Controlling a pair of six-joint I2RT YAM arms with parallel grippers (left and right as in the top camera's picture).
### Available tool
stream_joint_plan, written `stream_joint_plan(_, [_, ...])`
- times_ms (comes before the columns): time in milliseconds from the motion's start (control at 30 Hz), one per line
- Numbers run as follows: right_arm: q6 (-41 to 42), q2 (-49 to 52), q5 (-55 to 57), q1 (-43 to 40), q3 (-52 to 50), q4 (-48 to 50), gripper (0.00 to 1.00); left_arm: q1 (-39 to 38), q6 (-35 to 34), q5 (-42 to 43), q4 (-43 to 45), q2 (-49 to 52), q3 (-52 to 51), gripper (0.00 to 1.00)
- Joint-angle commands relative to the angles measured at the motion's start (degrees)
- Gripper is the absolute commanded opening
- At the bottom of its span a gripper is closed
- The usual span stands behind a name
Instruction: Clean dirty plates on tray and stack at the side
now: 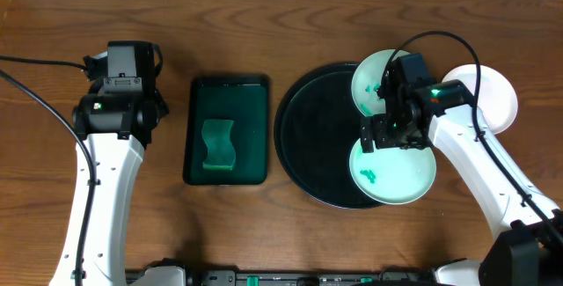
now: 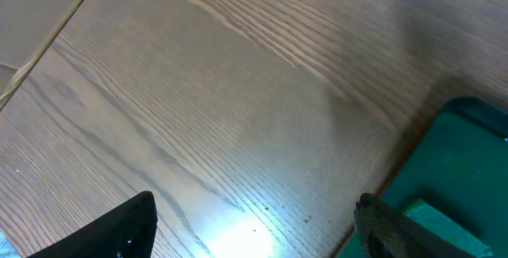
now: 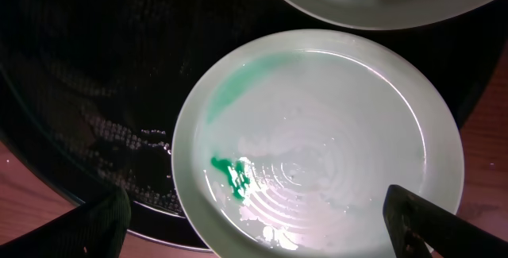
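The right pincer (image 3: 254,206) hung wide open and empty over the smeared plate (image 3: 317,115) (left pincer (image 2: 255,206) likewise open). Its outer rim was best gripped, then lifted level.

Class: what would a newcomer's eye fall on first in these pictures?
A big black tray right of centre carries two pale plates; the near plate shows a bright green smear. A white plate lies on the table right of that tray, and a green tray with a sponge sits left of it.
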Motion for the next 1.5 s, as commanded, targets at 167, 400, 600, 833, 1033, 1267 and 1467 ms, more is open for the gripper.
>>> stream_joint_plan(167, [-0.6, -1.2, 0.7, 0.3, -0.2, 0.1, 0.99, 0.0, 0.7, -1.2, -0.2, -0.7, 0.3, 0.8])
stream_joint_plan(400, [-0.6, -1.2, 0.7, 0.3, -0.2, 0.1, 0.99, 0.0, 0.7, -1.2, -0.2, -0.7, 0.3, 0.8])
stream_joint_plan(600, [-0.6, -1.2, 0.7, 0.3, -0.2, 0.1, 0.99, 0.0, 0.7, -1.2, -0.2, -0.7, 0.3, 0.8])
stream_joint_plan(833, [-0.6, -1.2, 0.7, 0.3, -0.2, 0.5, 0.99, 0.0, 0.7, -1.2, -0.2, -0.7, 0.3, 0.8])
stream_joint_plan(1033, [-0.6, -1.2, 0.7, 0.3, -0.2, 2.3, 0.99, 0.0, 0.7, -1.2, -0.2, -0.7, 0.3, 0.8])
stream_joint_plan(1267, [-0.6, -1.2, 0.2, 0.3, -0.2, 5.4, 0.99, 0.0, 0.5, -1.1, 0.3, -0.7, 0.2, 0.8])
stream_joint_plan(1467, [-1.9, -1.3, 4.3, -0.6, 3.0, 1.9, 0.75, 0.0, 0.3, -1.1, 9.7, -0.6, 0.2, 0.8])
